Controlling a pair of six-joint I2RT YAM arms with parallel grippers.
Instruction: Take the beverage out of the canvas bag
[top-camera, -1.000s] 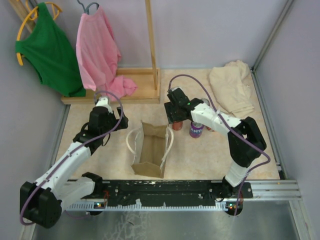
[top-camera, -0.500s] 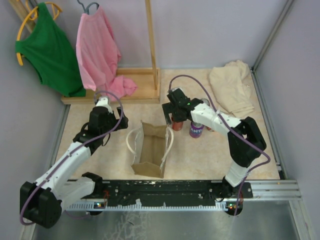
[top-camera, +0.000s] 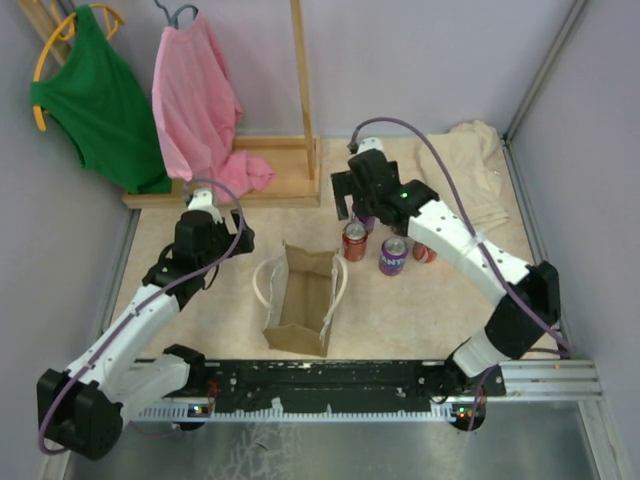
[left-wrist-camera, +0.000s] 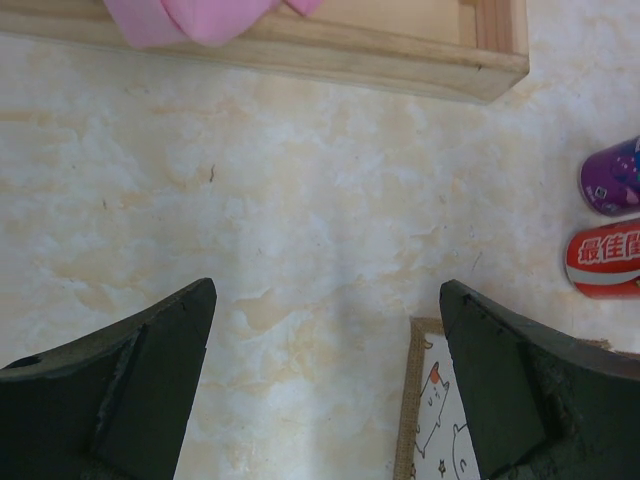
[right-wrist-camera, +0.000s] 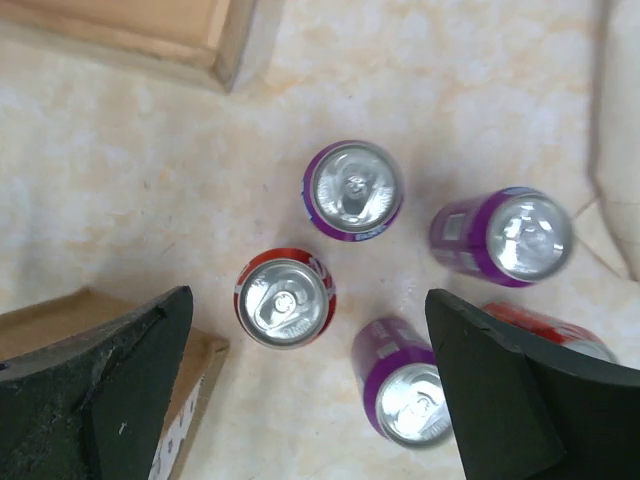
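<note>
While we look down from the top camera, the canvas bag (top-camera: 299, 300) stands open-mouthed on the table (top-camera: 420, 310), a pale handle at each side. Just past the bag's far right corner stand the beverage cans: a red can (top-camera: 354, 241) nearest the bag and a purple can (top-camera: 392, 256) right of it. The right gripper (top-camera: 357, 210) hangs over that cluster. The left gripper (top-camera: 203, 200) hangs beyond the bag's far left, near a pink shirt (top-camera: 195, 100) on a wooden rack (top-camera: 270, 170).

From the left wrist we see both fingers (left-wrist-camera: 120, 380) spread wide with only bare table between them. A corner of the bag (left-wrist-camera: 425, 420) shows by one finger, and the red can (left-wrist-camera: 605, 258) lies beyond it.

From the right wrist we see the fingers (right-wrist-camera: 90, 390) likewise wide apart, gripping nothing. The red can (right-wrist-camera: 285, 302) stands upright just beside the bag's corner (right-wrist-camera: 60, 312), the purple can (right-wrist-camera: 400, 385) is right of it, and two more purple cans (right-wrist-camera: 352, 190) stand farther from the bag.
</note>
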